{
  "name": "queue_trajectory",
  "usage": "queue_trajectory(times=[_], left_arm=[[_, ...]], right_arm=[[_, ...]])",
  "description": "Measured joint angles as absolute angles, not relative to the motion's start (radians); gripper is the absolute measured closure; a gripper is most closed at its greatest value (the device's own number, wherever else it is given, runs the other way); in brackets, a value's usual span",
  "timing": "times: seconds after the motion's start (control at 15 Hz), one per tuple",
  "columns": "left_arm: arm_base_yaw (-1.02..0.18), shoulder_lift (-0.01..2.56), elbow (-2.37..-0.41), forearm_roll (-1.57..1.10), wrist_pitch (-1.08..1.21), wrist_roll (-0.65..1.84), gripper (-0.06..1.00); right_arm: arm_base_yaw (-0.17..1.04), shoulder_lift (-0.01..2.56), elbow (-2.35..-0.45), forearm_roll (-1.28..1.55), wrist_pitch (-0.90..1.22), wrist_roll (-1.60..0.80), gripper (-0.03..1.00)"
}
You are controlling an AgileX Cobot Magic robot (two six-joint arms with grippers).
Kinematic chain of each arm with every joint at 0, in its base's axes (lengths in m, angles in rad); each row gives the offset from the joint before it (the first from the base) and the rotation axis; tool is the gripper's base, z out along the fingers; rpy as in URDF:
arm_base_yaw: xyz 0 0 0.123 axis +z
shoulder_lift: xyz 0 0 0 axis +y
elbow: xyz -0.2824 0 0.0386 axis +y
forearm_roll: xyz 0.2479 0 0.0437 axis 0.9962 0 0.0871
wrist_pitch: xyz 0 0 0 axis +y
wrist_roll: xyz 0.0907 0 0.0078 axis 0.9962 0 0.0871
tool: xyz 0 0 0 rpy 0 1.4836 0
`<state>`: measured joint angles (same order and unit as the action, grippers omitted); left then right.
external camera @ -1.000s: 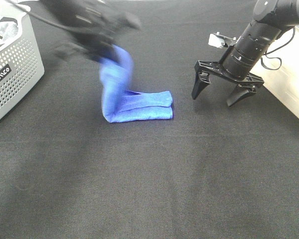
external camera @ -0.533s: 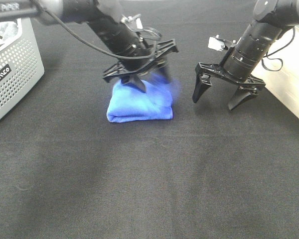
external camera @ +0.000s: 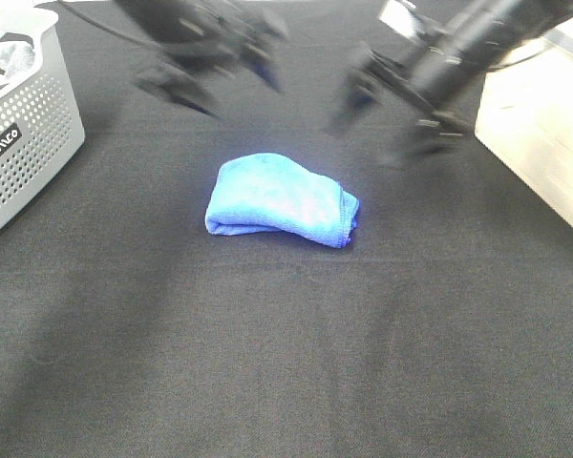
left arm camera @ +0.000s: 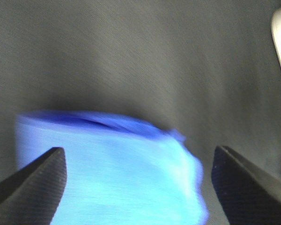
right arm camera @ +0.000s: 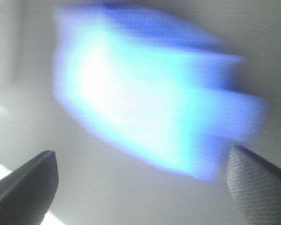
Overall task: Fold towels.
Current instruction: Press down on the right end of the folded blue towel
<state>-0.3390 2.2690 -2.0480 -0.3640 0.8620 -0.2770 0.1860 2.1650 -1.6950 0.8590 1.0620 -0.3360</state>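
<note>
A blue towel [external camera: 280, 200] lies folded into a thick bundle on the black table, near the middle. It also shows in the left wrist view [left arm camera: 107, 164] and, blurred, in the right wrist view [right arm camera: 145, 98]. My left gripper [external camera: 215, 67] is open and empty, raised behind the towel a little left of centre, blurred by motion. My right gripper [external camera: 387, 110] is open and empty, raised behind the towel at the far right, also blurred. Neither gripper touches the towel.
A grey perforated basket [external camera: 24, 124] with cloth in it stands at the left edge. A pale box or counter [external camera: 544, 134] stands at the right edge. The black cloth-covered table [external camera: 286, 363] stretches toward the front.
My left gripper folded the towel over, let it go and moved back a little. My right gripper lifted up and away to the back. The towel now lies as a compact bundle.
</note>
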Motion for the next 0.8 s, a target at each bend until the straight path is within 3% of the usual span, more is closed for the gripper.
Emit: queue_trajectory(times=[0.4,0.8], left_arm=[[-0.258,2.265,-2.048,-0.356,1.022,-0.265,0.14],[-0.257,2.265,-2.048,-0.357,1.097,-0.202,0.14]], right_arm=[[0.283,2.339,-1.693,1.333,1.064,-0.591,0.07],[0.265,2.469,-1.711,1.360,1.051,-0.625,0.07]])
